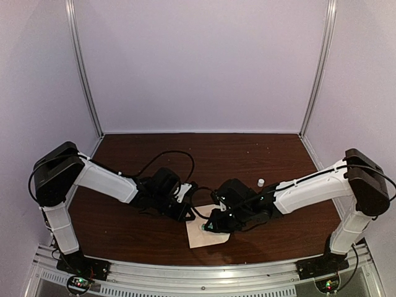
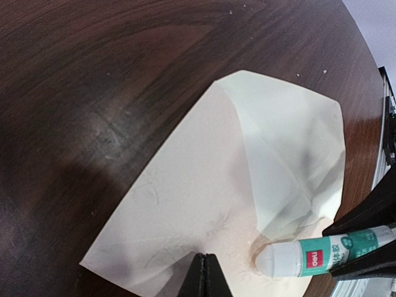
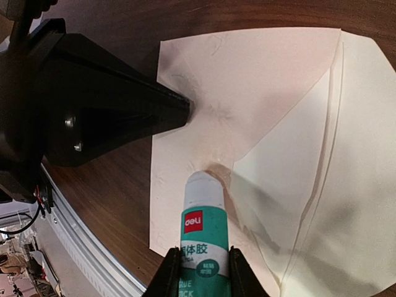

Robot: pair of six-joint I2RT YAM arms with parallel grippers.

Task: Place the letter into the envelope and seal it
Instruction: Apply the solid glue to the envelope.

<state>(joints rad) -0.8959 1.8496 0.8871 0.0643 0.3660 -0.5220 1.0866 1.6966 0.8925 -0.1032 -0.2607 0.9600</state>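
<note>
Pressing down with its fingers clenched together, the left end effector (image 1: 185, 214) sets its tips on the pale beige-pink envelope (image 1: 207, 234), which lies flat on the dark wooden bench (image 1: 247, 148) close to the middle of the near edge. Opposite it, the right end effector (image 3: 201, 272) is grasping a white and teal glue stick (image 3: 204, 226) by the barrel, its two fingers on either side of the label. The stick's uncapped white tip touches the envelope just beside the point of the lighter, cream-coloured triangular flap. The flap is creased and wrinkled near its point, and the views do not settle whether it lies stuck to the envelope's body or only rests on it. The two end effectors meet over the paper from either side, the left tips near the glue stick but apart from it. A small white object (image 1: 260, 182) stands on the bench behind the right arm, well apart from the envelope.
</note>
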